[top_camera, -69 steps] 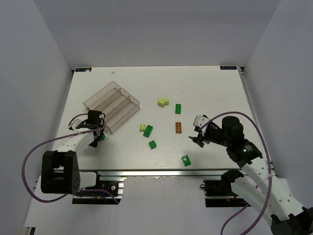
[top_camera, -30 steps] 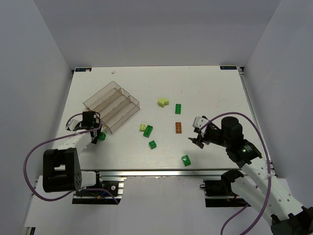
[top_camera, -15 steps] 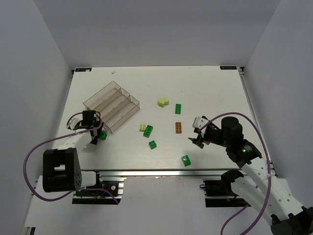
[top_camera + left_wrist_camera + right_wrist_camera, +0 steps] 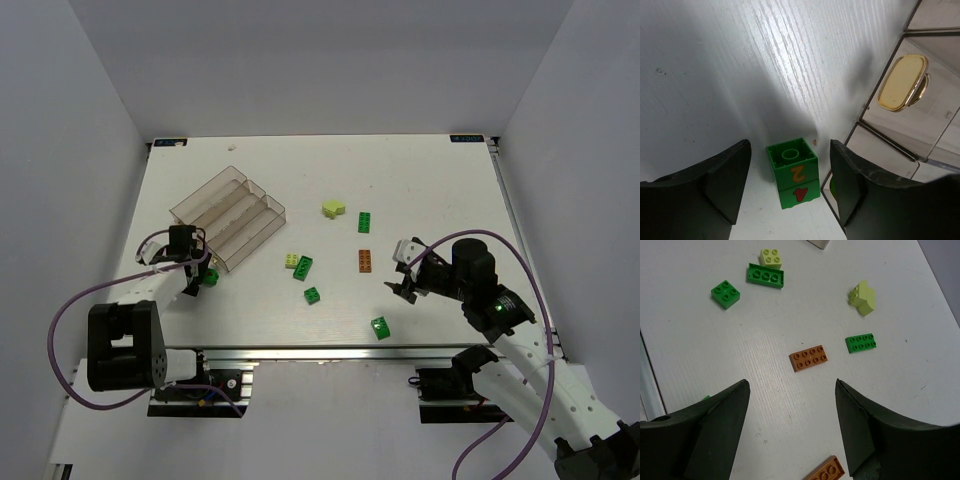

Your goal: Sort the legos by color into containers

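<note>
Left wrist view: we hold our left claw [image 4: 789, 162] open, pointing down astride a green brick [image 4: 793, 175] just beside the tray [image 4: 935, 45]; our right claw [image 4: 792, 400] hovers open, well away.

The white bench [image 4: 420, 180] carries a clear ridged tray [image 4: 228, 218] at its left, with a numbered green brick [image 4: 792, 172] just beside the tray's near corner. Mid-bench lie a lime block [image 4: 333, 208], a long green brick [image 4: 365, 222], an orange brick [image 4: 364, 261], a small lime brick [image 4: 291, 260] seemingly touching a flat green brick [image 4: 303, 267], and a green square [image 4: 312, 294]. A last green brick [image 4: 380, 327] sits near the front edge.
</note>
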`<state>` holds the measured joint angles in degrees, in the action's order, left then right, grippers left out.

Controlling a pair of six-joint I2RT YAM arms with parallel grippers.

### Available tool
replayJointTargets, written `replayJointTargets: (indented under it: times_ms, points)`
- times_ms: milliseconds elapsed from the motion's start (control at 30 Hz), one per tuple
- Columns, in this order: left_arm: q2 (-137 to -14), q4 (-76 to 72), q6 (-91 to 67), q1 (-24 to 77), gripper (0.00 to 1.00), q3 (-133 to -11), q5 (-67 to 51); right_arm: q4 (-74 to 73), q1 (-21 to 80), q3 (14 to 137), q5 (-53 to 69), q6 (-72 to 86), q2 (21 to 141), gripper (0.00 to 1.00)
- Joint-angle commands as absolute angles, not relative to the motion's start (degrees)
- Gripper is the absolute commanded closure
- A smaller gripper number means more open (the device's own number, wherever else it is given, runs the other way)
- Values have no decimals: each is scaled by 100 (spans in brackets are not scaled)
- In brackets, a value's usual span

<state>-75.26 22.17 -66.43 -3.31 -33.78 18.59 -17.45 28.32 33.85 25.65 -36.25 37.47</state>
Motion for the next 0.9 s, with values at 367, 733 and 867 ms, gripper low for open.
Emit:
replayJointTargets:
  times_ms: [367,733,867]
  points:
    - [-7734,2513,-6504,-352,29,-3234,1468,-1503,2927,3322,2549,-3700,3691,26]
    - [-7594,2689,-6390,-352,23,-3270,1319,-1477,2962,3313,2496,-3718,3709,25]
    - [-7567,2646,-6398,-360,23,-3252,1318,-1477,2979,3313,2470,-3718,3709,25]
